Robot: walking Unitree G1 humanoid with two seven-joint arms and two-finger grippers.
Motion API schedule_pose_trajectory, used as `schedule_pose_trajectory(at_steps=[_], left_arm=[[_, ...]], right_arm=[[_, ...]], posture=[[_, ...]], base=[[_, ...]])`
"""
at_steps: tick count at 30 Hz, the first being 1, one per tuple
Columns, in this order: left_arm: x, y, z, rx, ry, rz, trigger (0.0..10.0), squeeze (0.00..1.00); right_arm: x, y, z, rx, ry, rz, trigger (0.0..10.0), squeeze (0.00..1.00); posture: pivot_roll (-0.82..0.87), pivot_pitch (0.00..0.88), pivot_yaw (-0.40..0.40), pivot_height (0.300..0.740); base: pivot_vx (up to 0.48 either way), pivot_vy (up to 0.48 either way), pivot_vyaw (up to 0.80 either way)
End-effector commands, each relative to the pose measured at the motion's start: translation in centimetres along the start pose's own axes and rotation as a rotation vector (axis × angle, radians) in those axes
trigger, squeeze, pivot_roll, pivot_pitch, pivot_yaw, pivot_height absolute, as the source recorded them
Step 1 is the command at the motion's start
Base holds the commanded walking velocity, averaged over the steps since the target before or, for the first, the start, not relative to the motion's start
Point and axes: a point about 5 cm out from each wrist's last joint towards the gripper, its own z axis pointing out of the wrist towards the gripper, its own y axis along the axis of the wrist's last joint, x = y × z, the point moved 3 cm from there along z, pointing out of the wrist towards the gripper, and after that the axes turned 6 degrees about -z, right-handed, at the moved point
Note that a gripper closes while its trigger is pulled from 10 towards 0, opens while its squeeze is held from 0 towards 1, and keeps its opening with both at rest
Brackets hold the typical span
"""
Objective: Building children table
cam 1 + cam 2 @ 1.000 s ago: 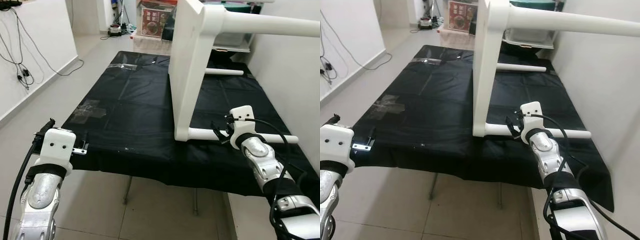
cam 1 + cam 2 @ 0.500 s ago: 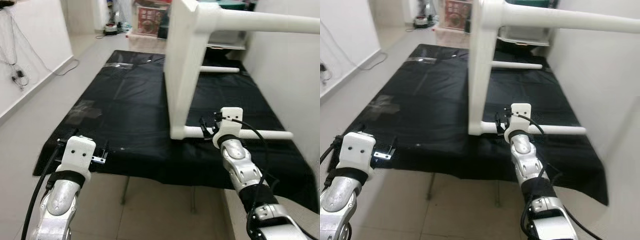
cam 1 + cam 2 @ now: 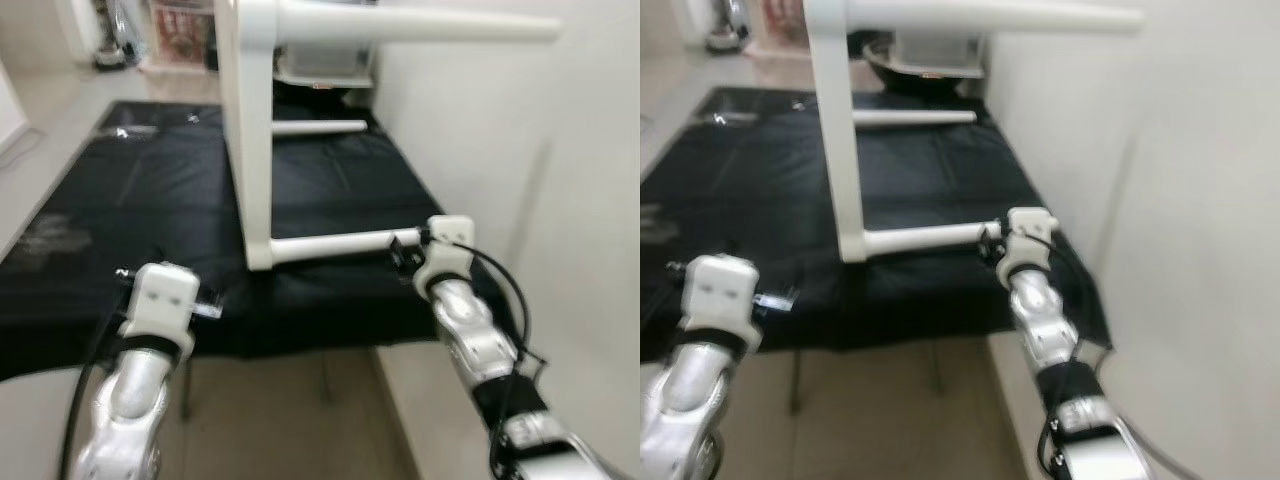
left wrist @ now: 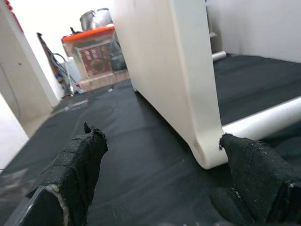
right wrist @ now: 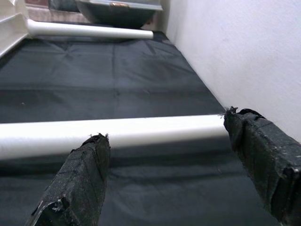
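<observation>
Standing on its edge near the front right corner of the desk, which is covered with a black cloth, the white children's table has its flat top upright and its round legs pointing out sideways toward the wall on the right; the upper part of the top is cut off by the frame. The lower near leg lies just above the black cloth and runs out to the right gripper, whose fingers stand wide apart on either side of the leg's free end without closing on it; whether either finger touches the leg cannot be told. The upper leg juts out high toward the wall, and a far leg shows low behind the table top. The left gripper hovers over the front edge of the desk, left of the children's table, its fingers spread wide with the lower corner of the white top seen between them but apart from them. From the head views the left fingers are mostly hidden behind the white wrist housing, and the whole scene is somewhat blurred. At the far end of the desk a dark basin and a box with an orange lid can be made out, though their details are too soft to read.
</observation>
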Motion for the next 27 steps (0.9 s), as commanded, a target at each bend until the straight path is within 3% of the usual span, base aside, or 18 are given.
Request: schedule_pose_trajectory(at_steps=[1,7,18,27], left_arm=[[0.1,-0.1,0.0,0.006,0.011,-0.008,10.0,0.00],[0.0,-0.1,0.1,0.010,0.015,-0.028,10.0,0.00],[-1.1,-0.9,-0.1,0.041,-0.031,-0.083,10.0,0.00],[-1.3,-1.0,0.3,0.042,-0.043,-0.107,10.0,0.00]], right_arm=[[0.3,0.6,0.0,-0.013,0.010,0.003,10.0,0.00],[0.4,1.0,0.0,-0.029,0.012,-0.015,10.0,0.00],[3.0,2.2,-1.4,-0.097,0.106,0.034,10.0,0.00],[2.9,2.7,-2.0,-0.114,0.105,0.037,10.0,0.00]], posture=[[0.11,0.000,-0.106,0.740],[0.11,0.000,-0.102,0.740],[0.08,0.000,-0.070,0.740],[0.06,0.000,-0.057,0.740]], base=[[0.000,0.000,0.00],[0.000,0.000,0.00],[0.000,0.000,0.00],[0.000,0.000,0.00]])
